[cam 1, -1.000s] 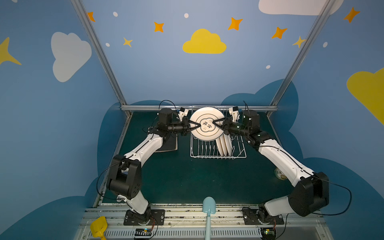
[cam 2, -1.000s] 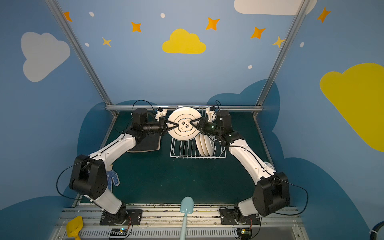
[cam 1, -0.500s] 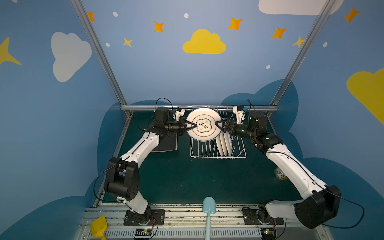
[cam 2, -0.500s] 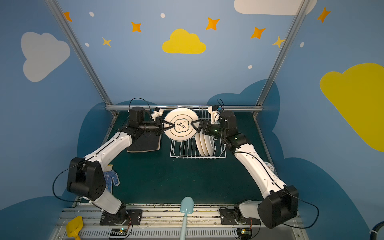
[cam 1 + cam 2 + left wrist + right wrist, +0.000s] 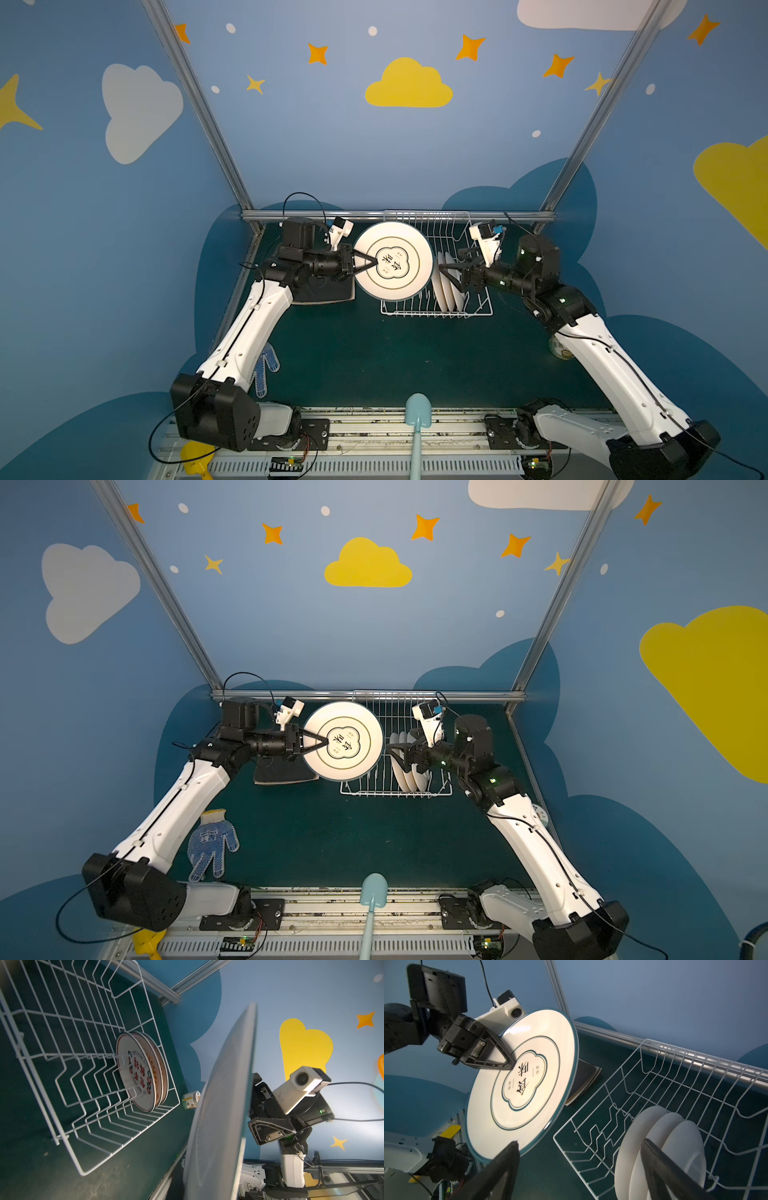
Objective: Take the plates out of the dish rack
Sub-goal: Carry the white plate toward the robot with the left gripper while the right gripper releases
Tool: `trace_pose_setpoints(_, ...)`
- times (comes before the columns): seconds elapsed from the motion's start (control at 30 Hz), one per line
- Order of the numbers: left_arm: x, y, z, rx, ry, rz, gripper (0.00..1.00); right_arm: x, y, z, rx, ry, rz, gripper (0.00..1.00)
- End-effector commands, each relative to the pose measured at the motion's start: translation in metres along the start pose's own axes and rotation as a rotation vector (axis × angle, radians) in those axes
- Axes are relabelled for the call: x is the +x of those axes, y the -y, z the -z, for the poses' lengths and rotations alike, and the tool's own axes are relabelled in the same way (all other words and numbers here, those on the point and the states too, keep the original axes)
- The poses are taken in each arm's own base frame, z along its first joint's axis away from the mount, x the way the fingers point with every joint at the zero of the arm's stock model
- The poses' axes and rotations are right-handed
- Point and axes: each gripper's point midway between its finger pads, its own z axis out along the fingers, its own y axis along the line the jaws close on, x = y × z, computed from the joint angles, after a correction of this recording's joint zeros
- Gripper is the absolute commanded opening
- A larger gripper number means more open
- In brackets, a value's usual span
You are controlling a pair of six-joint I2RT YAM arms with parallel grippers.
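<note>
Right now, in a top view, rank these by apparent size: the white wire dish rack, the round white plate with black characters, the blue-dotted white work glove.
Largest: white wire dish rack.
Next: round white plate with black characters. It is held up nearer the camera, so it may look oversized.
Smallest: blue-dotted white work glove.

Soft even overhead light in both top views, blue walls (image 5: 311,145) bright, dark green desk (image 5: 374,365) dim; frame posts (image 5: 199,112) splayed by wide-angle lens; warm glare on round plate (image 5: 517,1093) face in right wrist view; same plate's rim close, blurred, grey in left wrist view
</note>
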Motion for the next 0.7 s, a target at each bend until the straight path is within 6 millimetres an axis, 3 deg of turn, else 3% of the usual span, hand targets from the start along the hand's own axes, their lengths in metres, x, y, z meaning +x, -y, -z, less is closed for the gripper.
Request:
trace_pose_setpoints(0.0,0.025,-0.017,0.010,-0.096,-0.019,0.017,0.03,0.020,-0.010,0.008,-0.015,-0.070,0.111,0.90)
trace_pose_setpoints(0.2,0.060,-0.042,0.022,-0.207,0.004,0.086,0.03,0.042,-0.015,0.013,0.012,-0.140,0.218,0.90)
trace_pose_setpoints(0.4,0.105,-0.060,0.036,-0.282,-0.011,0.176,0.03,0.047,-0.025,0.015,-0.011,-0.135,0.238,0.90)
trace_pose_setpoints(0.53,0.134,-0.077,0.037,-0.316,-0.023,0.240,0.03,0.059,-0.035,0.014,-0.060,-0.161,0.256,0.90)
trace_pose_setpoints(0.67,0.151,-0.097,0.032,-0.333,0.007,0.283,0.03,0.067,-0.044,0.013,-0.100,-0.174,0.266,0.90)
